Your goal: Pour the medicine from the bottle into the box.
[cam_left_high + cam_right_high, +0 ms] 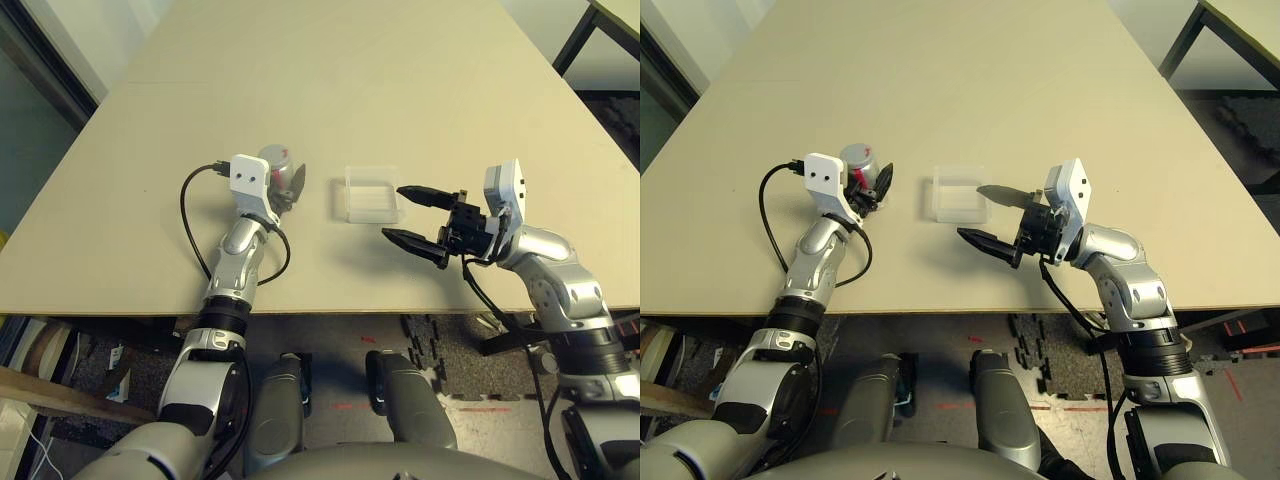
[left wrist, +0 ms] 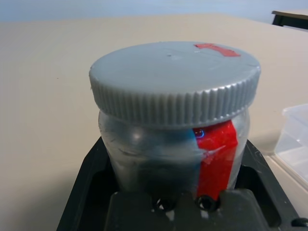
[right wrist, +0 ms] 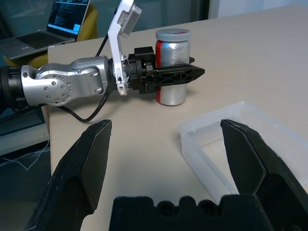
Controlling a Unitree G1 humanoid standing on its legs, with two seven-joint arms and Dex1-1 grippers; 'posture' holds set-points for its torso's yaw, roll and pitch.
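Here the wide tan table (image 1: 330, 90) carries everything, and on it the left arm reaches forward along its left side while the right arm comes in from the right, bent toward the middle. Between them sits the box (image 1: 371, 194), a shallow clear plastic square lying flat, with the right gripper (image 1: 407, 213) just beside its right edge, fingers spread wide with nothing between them and pointing across toward the box. The bottle (image 3: 172, 66) stands upright on the table to the left of the box, near it but apart, its long axis vertical and its grey cap (image 2: 174, 79) on top. The left gripper (image 1: 287, 183) has its fingers pressed against the bottle's sides, pinching it low on the body below the cap, as the left wrist view shows. The medicine cannot be made out through the bottle's wall. What the next move seems to turn on is this: the box lies to the right of the held bottle, so the bottle would have to travel that way and tip its top toward the box, and the cap, on the bottle now, would probably have to come off first, with the free right gripper the nearer one for that.
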